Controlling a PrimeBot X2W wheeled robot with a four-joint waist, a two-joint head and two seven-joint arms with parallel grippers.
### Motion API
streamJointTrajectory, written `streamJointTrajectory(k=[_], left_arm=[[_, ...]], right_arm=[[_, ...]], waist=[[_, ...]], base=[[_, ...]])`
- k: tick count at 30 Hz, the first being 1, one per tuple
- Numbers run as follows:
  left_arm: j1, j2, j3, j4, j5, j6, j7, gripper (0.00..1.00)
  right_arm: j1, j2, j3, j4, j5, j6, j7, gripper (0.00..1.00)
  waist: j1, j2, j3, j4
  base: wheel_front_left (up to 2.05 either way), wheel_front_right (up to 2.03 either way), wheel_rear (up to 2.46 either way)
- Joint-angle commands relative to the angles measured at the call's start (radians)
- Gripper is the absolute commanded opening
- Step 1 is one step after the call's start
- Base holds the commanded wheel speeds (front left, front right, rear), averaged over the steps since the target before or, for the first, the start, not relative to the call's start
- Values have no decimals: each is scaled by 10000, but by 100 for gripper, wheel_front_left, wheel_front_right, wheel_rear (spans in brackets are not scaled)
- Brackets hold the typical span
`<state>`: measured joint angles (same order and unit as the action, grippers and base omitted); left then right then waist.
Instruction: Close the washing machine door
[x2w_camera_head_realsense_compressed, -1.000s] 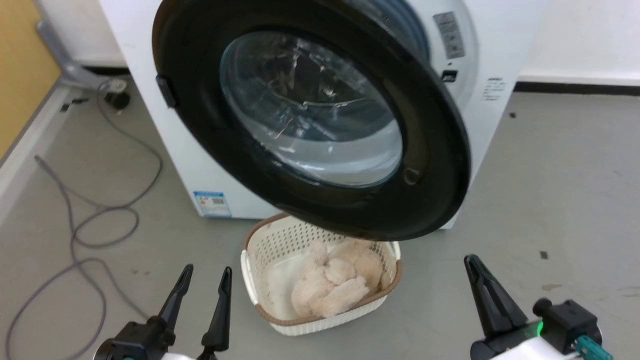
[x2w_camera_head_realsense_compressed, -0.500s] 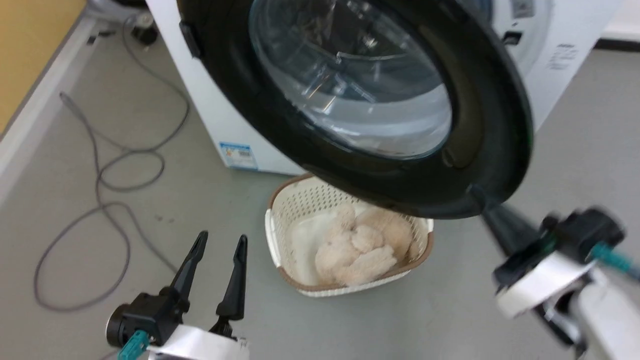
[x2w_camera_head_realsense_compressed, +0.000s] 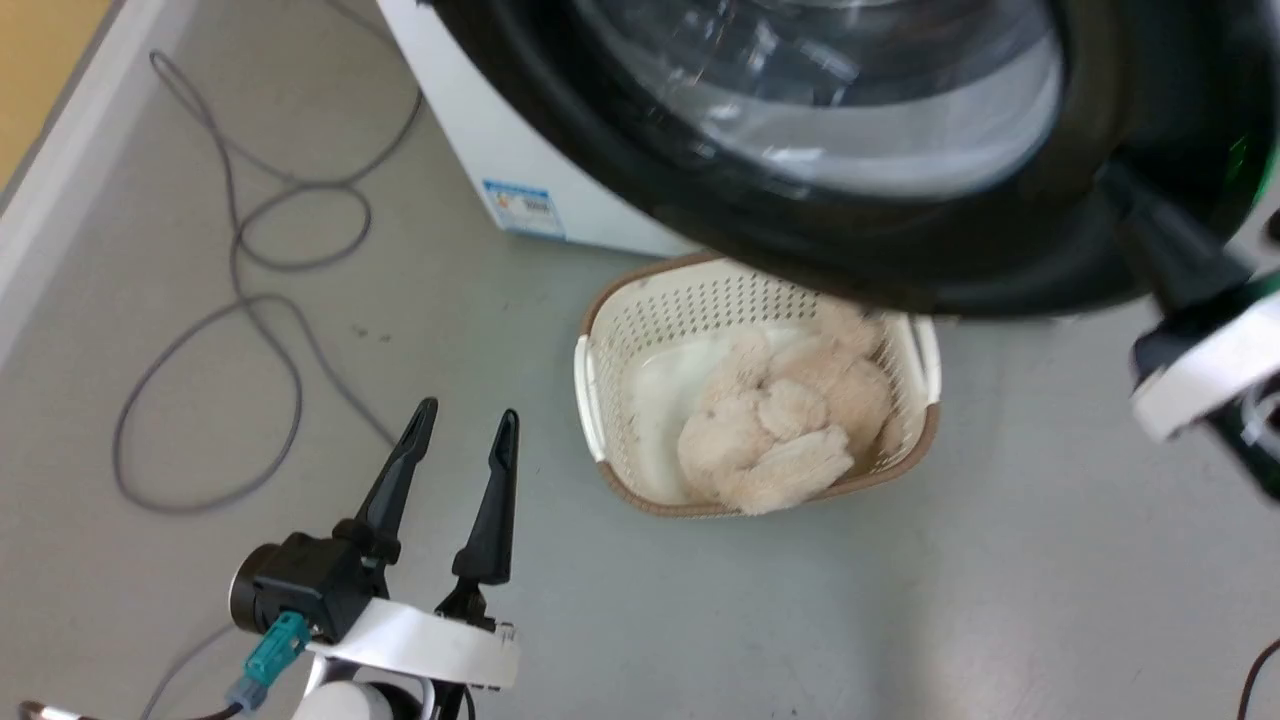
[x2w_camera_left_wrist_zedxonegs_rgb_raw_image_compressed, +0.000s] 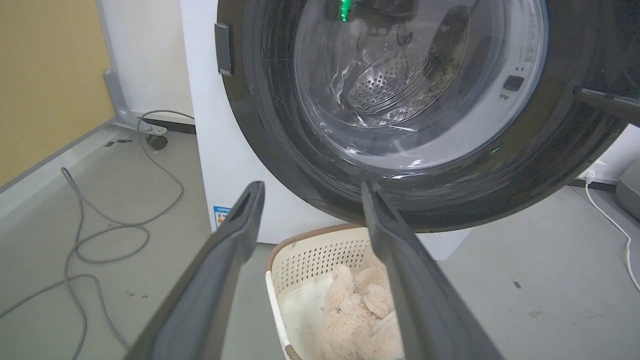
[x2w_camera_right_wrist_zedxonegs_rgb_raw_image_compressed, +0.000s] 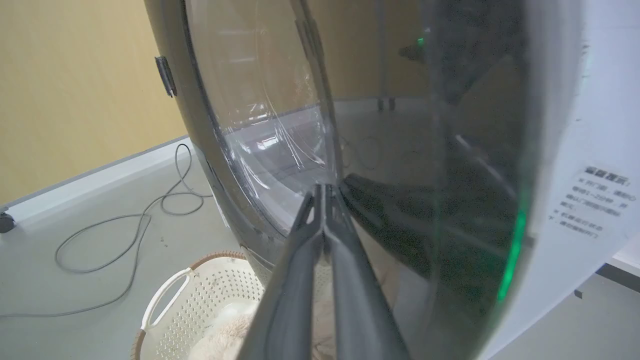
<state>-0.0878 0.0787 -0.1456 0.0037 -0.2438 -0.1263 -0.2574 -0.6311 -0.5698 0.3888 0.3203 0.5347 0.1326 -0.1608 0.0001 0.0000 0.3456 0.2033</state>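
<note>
Now right hand (x2w_camera_right_wrist_zedxonegs_rgb_raw_image_compressed: 324, 192) up at door (x2w_camera_head_realsense_compressed: 760, 225)

On my feed the door (x2w_camera_head_realsense_compressed: 850, 110) stood open, swung well out from the white washer (x2w_camera_head_realsense_compressed: 490, 130). It was large and round, with a broad black rim around a bulging clear glass bowl (x2w_camera_left_wrist_zedxonegs_rgb_raw_image_compressed: 415, 90). A small dark tab (x2w_camera_left_wrist_zedxonegs_rgb_raw_image_compressed: 224, 49) sat on its left edge.

This seems to be a laundry corner in a test room, not a home. A white washing machine (x2w_camera_left_wrist_zedxonegs_rgb_raw_image_compressed: 205, 150) stands on a bare grey floor (x2w_camera_head_realsense_compressed: 900, 600). Loose cables (x2w_camera_head_realsense_compressed: 298, 385) lie beside it, a laundry basket (x2w_camera_head_realsense_compressed: 583, 380) stands before it, and a yellow wall (x2w_camera_left_wrist_zedxonegs_rgb_raw_image_compressed: 50, 75) is at the side.
</note>
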Motion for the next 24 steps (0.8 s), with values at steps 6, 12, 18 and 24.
streamJointTrajectory(k=[6,12,18,24], left_arm=[[-436,-72,-84,-32,-96,-43,-43,100],[-622,-136,-140,-4,-128,-43,-43,100],[-706,-188,-176,48,-134,-44,-43,100],[-629,-225,-97,166,-90,-44,-43,100]], right_arm=[[-1376,-151,-524,980,461,-19,419,0],[-2472,-78,-1137,2003,555,-19,929,0],[-3283,258,-1879,3051,340,-19,1110,0],[-3292,796,-2059,3579,82,-19,756,0]], waist=[[-1,0,669,359],[-1,0,989,544],[-1,0,1126,636],[-1,0,773,483]], base=[[0,0,0],[0,0,0],[0,0,0],[0,0,0]])
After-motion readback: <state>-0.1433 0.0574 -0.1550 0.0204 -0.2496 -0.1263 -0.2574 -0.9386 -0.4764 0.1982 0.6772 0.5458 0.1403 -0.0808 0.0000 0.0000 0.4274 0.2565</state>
